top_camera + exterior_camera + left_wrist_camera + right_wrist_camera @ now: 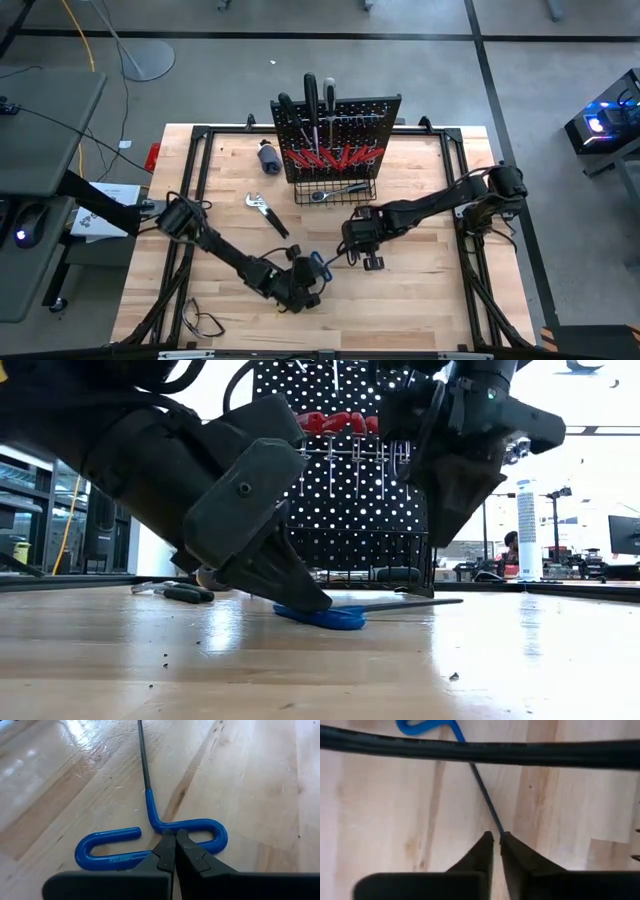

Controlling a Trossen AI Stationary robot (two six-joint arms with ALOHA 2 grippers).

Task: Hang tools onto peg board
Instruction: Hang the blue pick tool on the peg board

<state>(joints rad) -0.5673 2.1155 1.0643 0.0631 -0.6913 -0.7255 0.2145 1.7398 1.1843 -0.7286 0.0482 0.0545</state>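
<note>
The blue-handled T-shaped tool (pixel 320 264) lies flat on the wooden table in front of the peg board (pixel 335 130). Its thin dark shaft (pixel 485 792) points toward my right gripper. My left gripper (pixel 175 834) is shut, slanting down, its tips over the middle of the blue handle (pixel 107 860). My right gripper (pixel 496 837) points down above the shaft's free end, with a narrow slit between its fingers. In the low view it hangs clear above the shaft (pixel 410 602). Red-handled and black-handled tools hang on the board. My left gripper comes slanting from above and from the table's near left. Its shut fingertips (pixel 316 603) stand at the middle of the blue handle (pixel 195 825), where the shaft joins it. I cannot tell whether they touch it. The tool lies flat on the table.
Pliers with black handles (pixel 268 212) lie left of the wire basket (pixel 335 190), which holds one silver tool with a dark handle. A dark small object (pixel 268 155) sits by the board's left. A black cable loop (pixel 205 322) lies at the near left. Bare wood shows at the near right.
</note>
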